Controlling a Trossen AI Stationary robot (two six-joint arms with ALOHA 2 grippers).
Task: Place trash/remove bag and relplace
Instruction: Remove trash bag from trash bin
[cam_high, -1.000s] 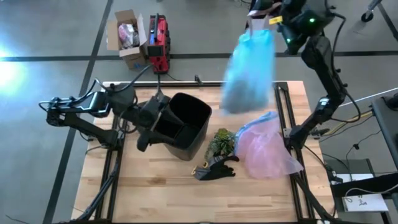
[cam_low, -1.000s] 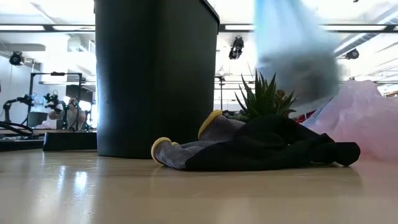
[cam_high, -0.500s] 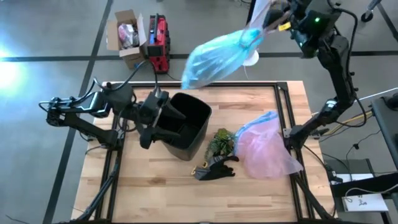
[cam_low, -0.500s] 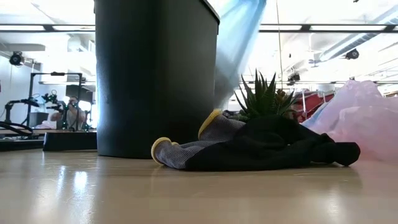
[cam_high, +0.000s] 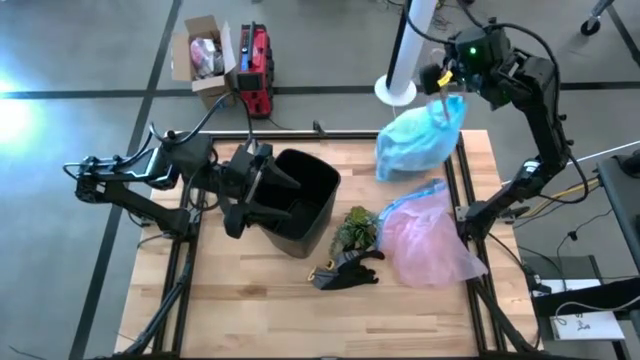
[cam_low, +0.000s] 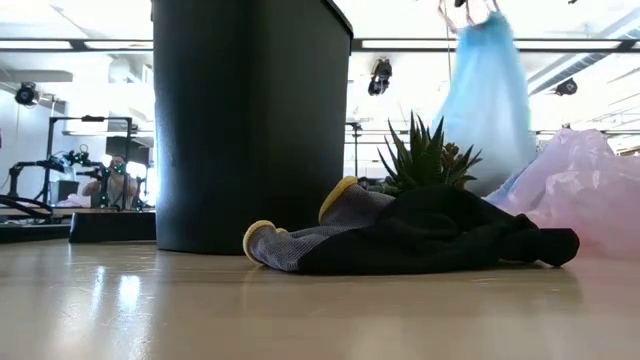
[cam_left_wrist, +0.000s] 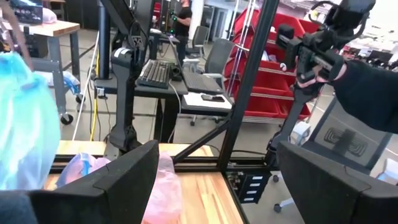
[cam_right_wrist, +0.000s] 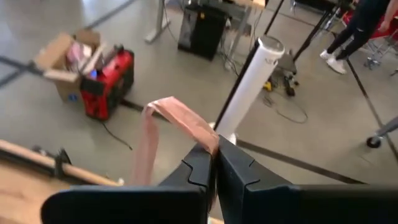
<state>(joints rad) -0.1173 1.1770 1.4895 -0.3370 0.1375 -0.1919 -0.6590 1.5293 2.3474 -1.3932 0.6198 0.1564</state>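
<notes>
- The right gripper (cam_high: 445, 80) hangs high over the table's 1 o'clock corner, its fingers pinched together on the pinkish drawstring (cam_right_wrist: 163, 118) of the teal-blue bag (cam_high: 420, 140).
- A second ago the bag hung blurred over the same edge; half a second ago it swung out flat toward 11 o'clock, above the black bin (cam_high: 300, 200). Now it has swung back and hangs straight down from the gripper, clear of the table top.
- In the low view the bag (cam_low: 485, 100) hangs behind the plant tuft (cam_low: 425, 155) and beside the pink bag (cam_low: 580, 190), apart from both as far as I can tell.
- My reading: the filled liner is out of the bin and being carried off; the swinging suggests a weighted load, so a hasty move could fling it or slip the drawstring.
- The left gripper (cam_high: 262, 180) hovers above the bin's 9 o'clock side, jaws spread wide, holding nothing.
- The bin looks unlined, so fitting a replacement remains.
- A black-and-yellow glove (cam_high: 345, 268) lies at 6 o'clock of the plant.
</notes>
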